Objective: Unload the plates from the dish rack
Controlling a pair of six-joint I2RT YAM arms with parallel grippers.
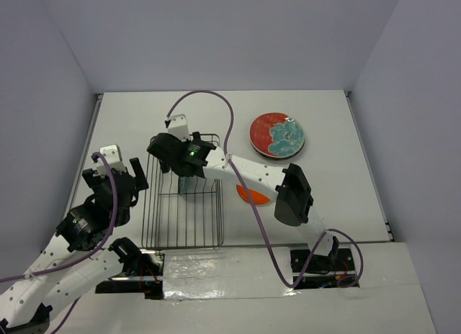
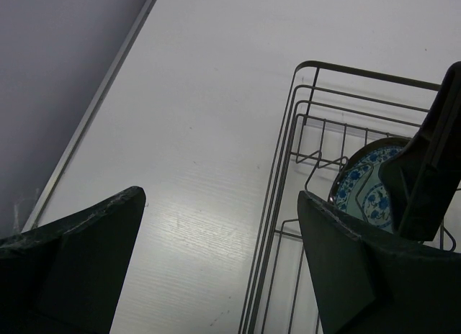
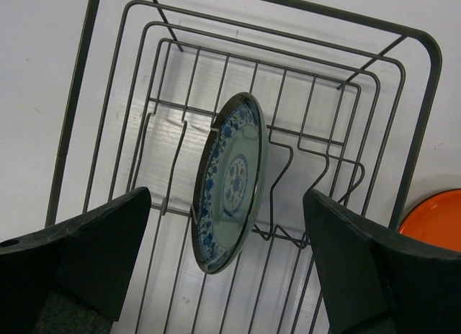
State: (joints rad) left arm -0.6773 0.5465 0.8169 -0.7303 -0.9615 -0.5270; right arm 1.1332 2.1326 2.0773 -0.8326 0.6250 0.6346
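From above, a grey wire dish rack (image 1: 181,217) sits on the white table (image 1: 338,197). One plate stands in it, a round white plate with blue flowers (image 1: 189,184). The right arm (image 1: 252,172) reaches over the rack, with its end right above that plate. A round red plate with teal flowers (image 1: 277,134) lies flat on the table, well away from the rack on the right. A small orange plate (image 1: 251,196) lies just beside the rack, partly hidden under the right arm. The left arm (image 1: 86,219) is at the left side of the rack.

In the left wrist view, the left gripper (image 2: 222,197) has its fingers far apart and holds nothing. Bare table is under it. The rack is to its right, with the blue flower plate inside. A black finger of the other arm is in front of that plate.

In the right wrist view, the right gripper (image 3: 227,197) is spread wide too, and it grips nothing. The blue flower plate stands on its edge between the thin wire prongs, right under the gap between the fingers. The orange plate peeks in at the right edge, outside the rack.
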